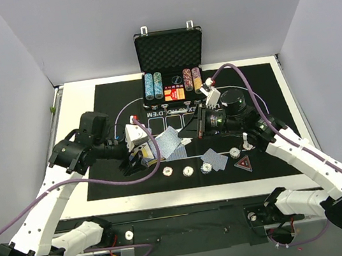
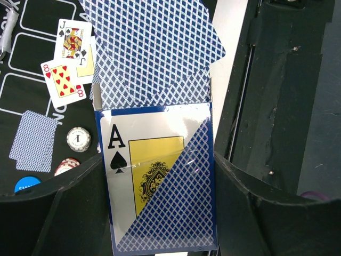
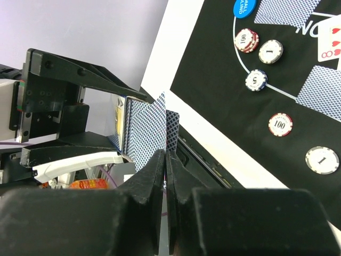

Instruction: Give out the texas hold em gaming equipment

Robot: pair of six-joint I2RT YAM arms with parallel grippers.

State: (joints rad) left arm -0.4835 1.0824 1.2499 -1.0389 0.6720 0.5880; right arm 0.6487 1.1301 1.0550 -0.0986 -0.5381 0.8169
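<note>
Our left fingers [image 2: 64, 205] clamp the deck [image 2: 160, 208] from both sides above the worktop [image 1: 293, 84]; our right fingers [image 3: 144, 181] are pressed together on the edge of one blue-backed card [image 3: 172, 130] just beside that deck.

Playing cards [image 2: 154, 48] have blue-and-white lattice backs; deck box [image 2: 160, 181] blue, yellow ace panel; mat [image 1: 106, 102] black.
</note>
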